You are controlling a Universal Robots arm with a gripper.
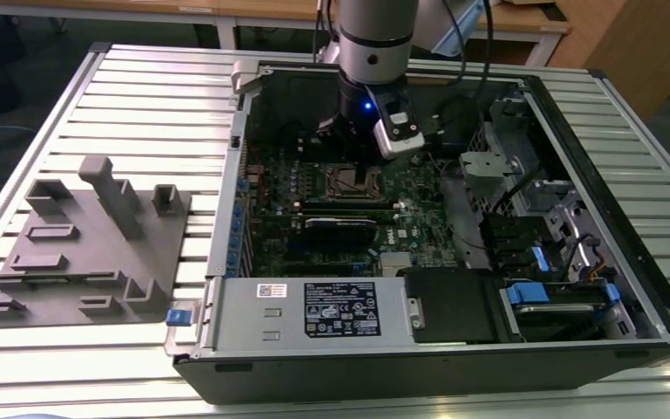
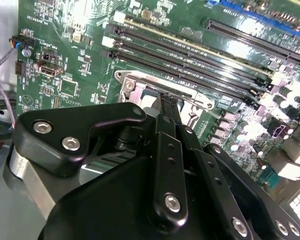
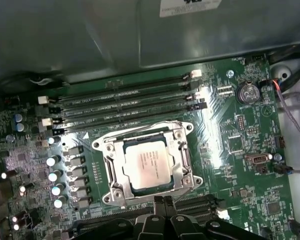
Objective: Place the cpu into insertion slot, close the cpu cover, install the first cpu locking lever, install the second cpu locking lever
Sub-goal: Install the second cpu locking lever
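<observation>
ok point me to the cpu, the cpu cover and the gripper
cpu (image 3: 149,163): first wrist view, middle of its pale metal top.
cpu cover (image 3: 178,161): first wrist view, side bar of the silvery frame beside the chip.
gripper (image 3: 163,201): first wrist view, at the tips of its black fingers.

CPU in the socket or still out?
In. In the first wrist view the cpu lies flat inside the insertion slot, its pale top showing through the metal frame. The gripper sits at the socket's edge, fingers together.

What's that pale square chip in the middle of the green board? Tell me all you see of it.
The pale silvery-beige square metal-topped chip lies flat in its socket on the green circuit board, with faint print on top. A thin silvery metal frame lies over its edges. The black claw, fingers together, hangs beside it, not touching the chip.
</observation>
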